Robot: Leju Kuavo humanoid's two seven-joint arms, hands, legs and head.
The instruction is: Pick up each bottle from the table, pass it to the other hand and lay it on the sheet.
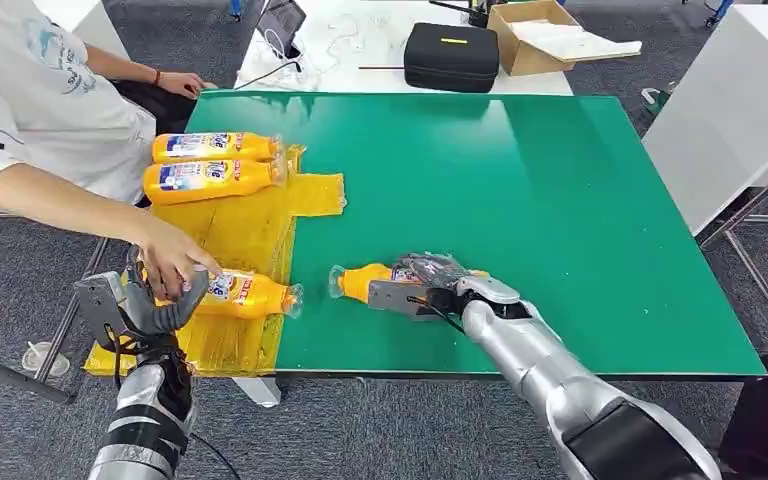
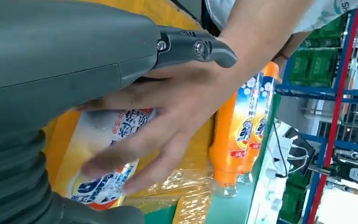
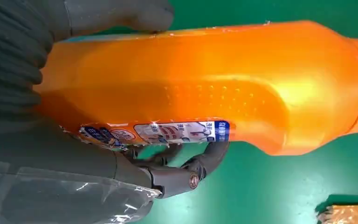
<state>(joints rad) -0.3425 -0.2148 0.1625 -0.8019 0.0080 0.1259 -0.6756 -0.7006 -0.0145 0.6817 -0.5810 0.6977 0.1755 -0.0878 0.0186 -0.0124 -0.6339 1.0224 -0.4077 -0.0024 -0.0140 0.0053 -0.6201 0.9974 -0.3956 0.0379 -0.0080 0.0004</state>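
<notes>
On the green table [image 1: 560, 200], right hand [image 1: 430, 285] wraps an orange bottle [image 1: 365, 281] lying on its side near the front edge, clear cap end pointing toward the yellow sheet [image 1: 250, 225]. Right wrist view confirms the grip: thumb [image 3: 121, 16] on one side of the bottle body, darker fingers [image 3: 205, 158] curled under the label side. Bottle sits on or just above the table, can't tell which. It's apart from the sheet, just to its right.

Left hand [image 1: 140, 305] is at the sheet's front-left corner, beside a third bottle [image 1: 250, 295] that lies on the sheet, cap toward the table centre. A person's hand [image 1: 170, 258] lies on top of that bottle, fingers spread across its label. In the left wrist view the person's hand sits between the robot's dark finger [image 2: 196, 49] and the bottle label [image 2: 102, 158]. Robot fingers look partly spread, nothing visibly clamped in them; whether they touch the bottle I can't tell, so state is unclear.

Two more bottles [image 1: 215, 165] lie side by side, touching, at the far end of the sheet, caps pointing right. Sheet is crinkled plastic, hanging off the table's left edge.

Behind the table: a white desk with a black case [image 1: 450, 57] and an open cardboard box [image 1: 540, 35].
</notes>
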